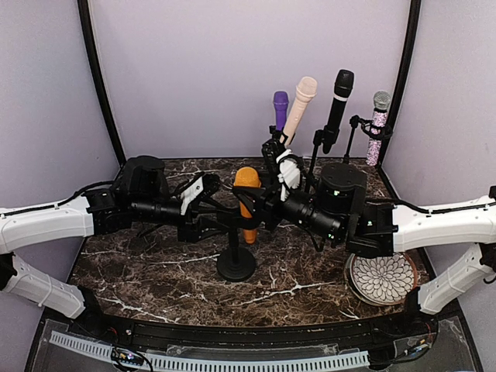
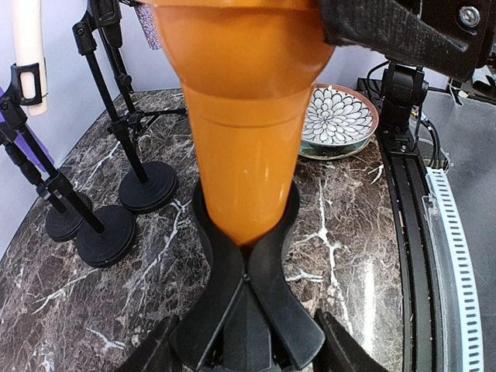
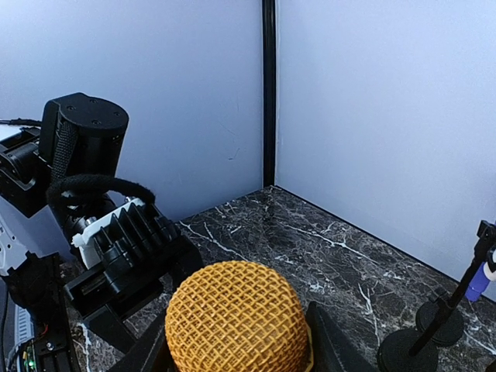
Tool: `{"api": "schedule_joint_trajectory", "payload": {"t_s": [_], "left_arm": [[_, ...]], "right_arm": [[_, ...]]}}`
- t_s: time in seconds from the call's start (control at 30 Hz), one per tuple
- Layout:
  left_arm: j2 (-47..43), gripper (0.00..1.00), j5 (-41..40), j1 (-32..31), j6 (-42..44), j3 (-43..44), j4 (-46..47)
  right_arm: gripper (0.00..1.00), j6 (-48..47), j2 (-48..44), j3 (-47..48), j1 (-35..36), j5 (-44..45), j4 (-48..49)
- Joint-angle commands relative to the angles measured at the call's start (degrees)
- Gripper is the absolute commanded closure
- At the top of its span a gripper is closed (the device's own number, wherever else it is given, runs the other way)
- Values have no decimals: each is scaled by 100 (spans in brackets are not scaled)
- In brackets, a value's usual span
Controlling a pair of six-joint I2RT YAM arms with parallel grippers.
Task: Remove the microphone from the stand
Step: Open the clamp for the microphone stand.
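An orange microphone [image 1: 248,203] stands upright in the black clip [image 2: 232,279] of a stand with a round base [image 1: 236,263] at the table's middle. Its body [image 2: 246,147] fills the left wrist view and its mesh head [image 3: 235,318] sits low in the right wrist view. My left gripper [image 1: 211,215] comes in from the left, with its fingers close on both sides of the clip's stem [image 2: 246,353]. My right gripper [image 1: 262,200] comes in from the right, with its fingers pressed against the microphone just below the head [image 3: 236,353].
Several more microphones stand in stands along the back: purple [image 1: 280,105], cream [image 1: 301,99], black [image 1: 339,101] and glittery [image 1: 379,124]. Their round bases [image 2: 147,186] sit behind the orange one. A patterned plate [image 1: 385,277] lies at the right front.
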Motion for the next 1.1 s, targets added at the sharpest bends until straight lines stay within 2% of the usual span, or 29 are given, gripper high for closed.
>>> {"api": "schedule_joint_trajectory", "payload": {"t_s": [0.0,0.07,0.13,0.2,0.3,0.4,0.57,0.6,0.97,1.03,1.07], "left_arm": [[-106,85,18,-26,203,82,-180],[-127,92,-4,-28,207,81,-180],[-148,94,-11,-25,199,65,-163],[-160,88,5,-27,155,63,-150],[-174,53,32,-26,33,56,-60],[-195,43,139,-28,-104,10,74],[-115,18,266,-28,-229,21,93],[-103,16,294,-28,-248,37,93],[-90,15,349,-28,-302,39,278],[-69,21,346,-28,-296,56,266],[-67,27,337,-26,-288,59,254]], "right_arm": [[95,-6,-102,9,-17,259,346],[95,-34,-174,-1,-20,390,270],[95,-43,-266,-33,-13,474,192],[95,-44,-350,-78,-14,488,185],[95,-3,-373,-111,-13,455,191],[95,54,-309,-118,-13,358,242],[95,97,-182,-96,-13,262,371],[96,104,-166,-86,-15,240,376],[96,123,-109,-35,-20,138,390],[96,124,-109,-41,-19,137,397],[96,123,-103,-42,-20,137,402]]}}
